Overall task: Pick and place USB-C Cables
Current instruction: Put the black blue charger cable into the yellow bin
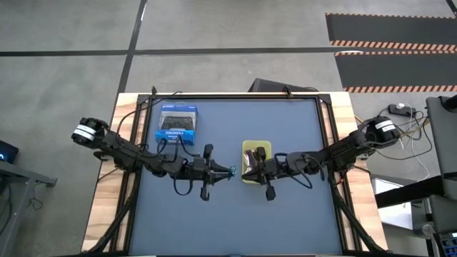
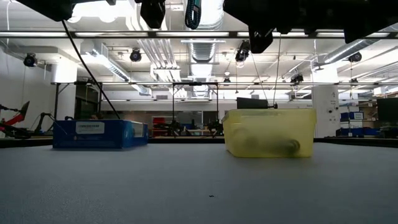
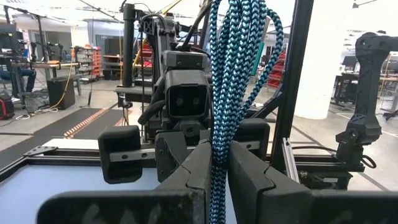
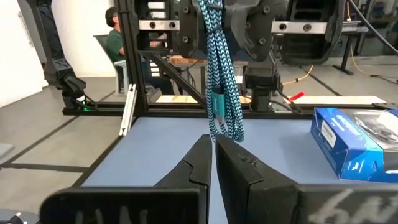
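The braided teal-blue cable bundle [image 3: 233,81] is gripped in the closed left jaws [image 1: 227,171] above mid-bench, presumably for transfer into the translucent yellow plastic bin [image 1: 265,146] at three o'clock. The right jaws [image 1: 246,170] are closed on nothing over that bin, where dark cables [image 1: 253,158] already lie.

The 2 grippers face each other above mid-table: the left gripper [image 1: 230,171] holds the teal-blue braided cable [image 1: 232,171] just left of the yellow translucent plastic bin [image 1: 256,146]. The right gripper [image 1: 248,166] hangs over that bin. The blue cardboard box [image 1: 177,125] sits behind the left arm.

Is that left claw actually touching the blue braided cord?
Touching: in the left wrist view, the left gripper fingers pinch the teal-blue cable between them.
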Robot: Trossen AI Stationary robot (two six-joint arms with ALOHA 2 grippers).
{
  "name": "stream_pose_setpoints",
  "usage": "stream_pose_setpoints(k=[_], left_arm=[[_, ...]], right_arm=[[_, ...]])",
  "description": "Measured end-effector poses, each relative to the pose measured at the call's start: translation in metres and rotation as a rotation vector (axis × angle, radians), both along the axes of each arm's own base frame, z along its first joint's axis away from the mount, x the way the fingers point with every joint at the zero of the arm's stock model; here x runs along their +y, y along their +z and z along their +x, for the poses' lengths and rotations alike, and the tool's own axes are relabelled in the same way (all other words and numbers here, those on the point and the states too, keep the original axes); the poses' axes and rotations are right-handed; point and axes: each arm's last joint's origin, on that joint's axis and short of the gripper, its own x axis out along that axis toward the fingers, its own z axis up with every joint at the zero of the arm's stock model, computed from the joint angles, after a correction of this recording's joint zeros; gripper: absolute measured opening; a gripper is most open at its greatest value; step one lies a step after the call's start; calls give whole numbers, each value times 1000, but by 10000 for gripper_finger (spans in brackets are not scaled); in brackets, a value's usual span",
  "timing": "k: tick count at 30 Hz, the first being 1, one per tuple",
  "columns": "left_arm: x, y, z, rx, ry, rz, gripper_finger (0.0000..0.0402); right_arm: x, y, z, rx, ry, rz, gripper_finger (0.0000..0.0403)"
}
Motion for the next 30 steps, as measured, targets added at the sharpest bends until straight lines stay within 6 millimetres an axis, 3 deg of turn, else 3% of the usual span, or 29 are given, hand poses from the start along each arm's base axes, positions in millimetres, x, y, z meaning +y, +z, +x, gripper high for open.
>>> stream_pose_setpoints(k=[13,24,30], left_arm=[[0,-1,0,4,0,2,18],[0,-1,0,4,1,7,18],[1,-1,0,4,32,3,18]], right_arm=[[1,7,4,-28,0,-19,25],[-1,10,5,-37,-63,-18,145],[-1,10,5,-38,-94,-18,185]])
